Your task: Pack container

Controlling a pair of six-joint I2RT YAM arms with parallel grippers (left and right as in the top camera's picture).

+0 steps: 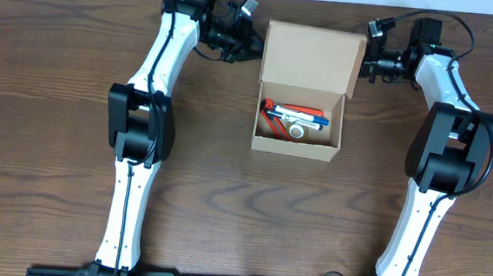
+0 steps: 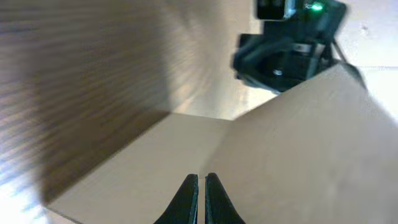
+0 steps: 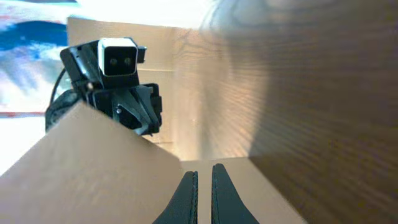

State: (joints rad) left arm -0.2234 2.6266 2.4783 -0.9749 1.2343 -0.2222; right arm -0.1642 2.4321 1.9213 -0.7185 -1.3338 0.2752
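Observation:
The container [image 1: 296, 147], a tan cardboard box, stands at the table's middle back with its flap lid [image 1: 313, 56] open and tilted away. Inside lie red and blue pens [image 1: 293, 114] and a small tape roll [image 1: 297, 133]. My left gripper [image 1: 255, 45] is at the lid's left edge, my right gripper [image 1: 366, 65] at its right edge. In the left wrist view the jaws [image 2: 201, 178] are shut against the lid's cardboard [image 2: 298, 143]. In the right wrist view the jaws [image 3: 203, 169] are shut, with the lid [image 3: 93, 168] just beyond them.
The wooden table [image 1: 53, 159] surrounds the box. Each wrist view shows the opposite arm's camera head beyond the lid: the right one [image 2: 292, 43] and the left one [image 3: 118, 68]. Cables trail behind both wrists at the table's back edge.

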